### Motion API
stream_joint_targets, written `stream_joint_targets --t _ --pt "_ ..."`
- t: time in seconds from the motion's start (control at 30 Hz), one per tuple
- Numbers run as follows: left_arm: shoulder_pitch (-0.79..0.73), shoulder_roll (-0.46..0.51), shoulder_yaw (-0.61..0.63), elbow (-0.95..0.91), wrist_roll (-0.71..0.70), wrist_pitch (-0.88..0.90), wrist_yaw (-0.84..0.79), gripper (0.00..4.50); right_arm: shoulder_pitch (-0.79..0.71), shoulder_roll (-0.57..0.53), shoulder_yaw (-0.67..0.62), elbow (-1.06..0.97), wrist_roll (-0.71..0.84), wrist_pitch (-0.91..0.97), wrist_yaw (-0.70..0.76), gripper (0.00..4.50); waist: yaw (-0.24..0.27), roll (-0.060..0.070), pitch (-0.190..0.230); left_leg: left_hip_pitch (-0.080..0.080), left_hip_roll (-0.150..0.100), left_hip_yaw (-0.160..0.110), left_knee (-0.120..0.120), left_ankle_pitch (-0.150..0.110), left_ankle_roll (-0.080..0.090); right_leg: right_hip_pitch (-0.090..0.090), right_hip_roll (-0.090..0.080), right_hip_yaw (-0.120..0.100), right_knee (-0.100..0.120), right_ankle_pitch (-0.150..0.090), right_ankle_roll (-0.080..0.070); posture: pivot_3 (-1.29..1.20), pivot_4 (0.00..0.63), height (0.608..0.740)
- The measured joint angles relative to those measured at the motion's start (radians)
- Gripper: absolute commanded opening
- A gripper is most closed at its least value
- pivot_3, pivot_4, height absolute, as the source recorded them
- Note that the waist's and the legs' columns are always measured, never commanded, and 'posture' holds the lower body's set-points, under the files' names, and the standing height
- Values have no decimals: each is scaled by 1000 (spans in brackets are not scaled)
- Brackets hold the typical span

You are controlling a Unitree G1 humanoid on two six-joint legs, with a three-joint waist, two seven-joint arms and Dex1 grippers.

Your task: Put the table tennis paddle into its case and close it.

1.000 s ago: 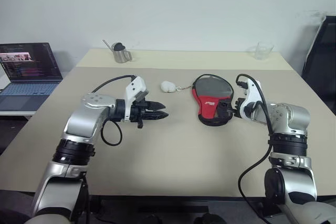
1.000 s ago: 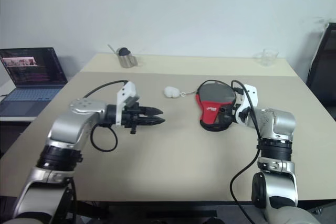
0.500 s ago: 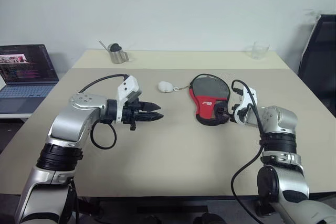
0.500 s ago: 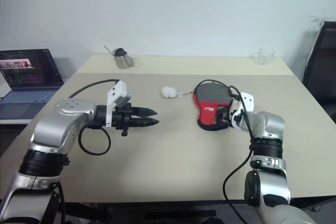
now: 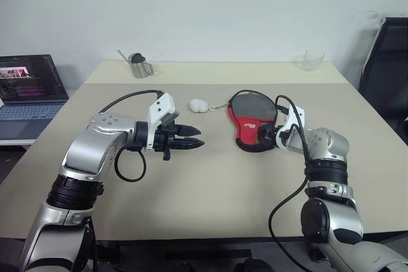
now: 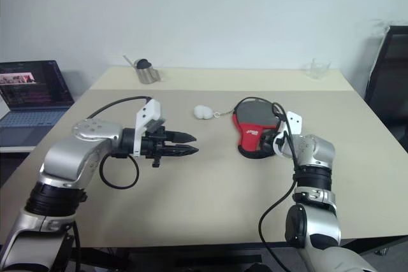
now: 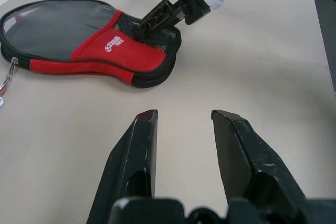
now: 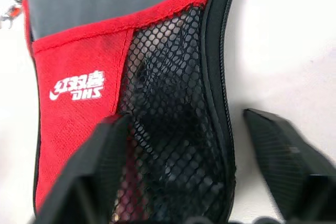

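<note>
The beige worktop [image 5: 210, 183] carries the case [image 5: 251, 119], lying flat and zipped. Left of the case, well apart, the left gripper [image 5: 196, 144] hovers with fingers slightly apart, holding nothing. At the case's red-and-mesh end, the right gripper [image 7: 148, 21] straddles the edge, fingers apart. The white pom-pom [image 5: 199, 104] lies just left of the case.

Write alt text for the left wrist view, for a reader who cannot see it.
A paddle-shaped black and red fabric case lies flat on a beige table, with the right gripper set on its black mesh end. In the foreground the left gripper hangs open and empty over bare table, apart from the case.
</note>
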Motion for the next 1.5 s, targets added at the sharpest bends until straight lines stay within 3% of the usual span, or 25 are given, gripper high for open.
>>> stream_joint_targets --t 0.27,0.53,0.77,0.93,1.07,1.27,1.5 --pt "0 0 -6 0 0 -2 0 1783 8 1 -1 0 3 -3 -6 36 0 0 0 0 0 0 0 0 0 0 0 1 0 0 0 0 150 740" --pt "0 0 -9 0 1 -12 1 1783 20 -17 37 -11 2 -3 33 36 0 0 0 0 0 0 0 0 0 0 1 2 0 0 0 0 150 740" --pt "0 1 -18 10 4 -22 1 1783 168 -179 346 -256 64 128 341 36 1 0 0 -1 0 0 -1 -1 0 -2 3 3 -1 0 0 0 150 740" --pt "-1 -1 -34 19 4 -27 -1 1783 239 -263 472 -410 104 173 476 36 -1 0 0 -1 1 0 0 -1 0 -3 4 3 -1 0 0 0 150 740" --pt "-5 1 -40 31 5 -40 -4 1783 356 -444 622 -616 146 128 657 36 6 0 0 -2 0 0 -1 -1 1 -2 4 2 -3 0 0 0 150 740" --pt "-15 1 -48 42 6 -44 -18 1783 405 -542 665 -673 161 80 769 36 5 -1 -1 -2 0 0 0 -1 1 -2 4 2 -2 0 0 0 150 740" --pt "-30 1 -56 60 10 -50 -23 1783 443 -579 672 -752 186 91 830 36 6 -1 -1 -2 0 0 0 -1 1 -2 4 3 -2 0 0 0 150 740"
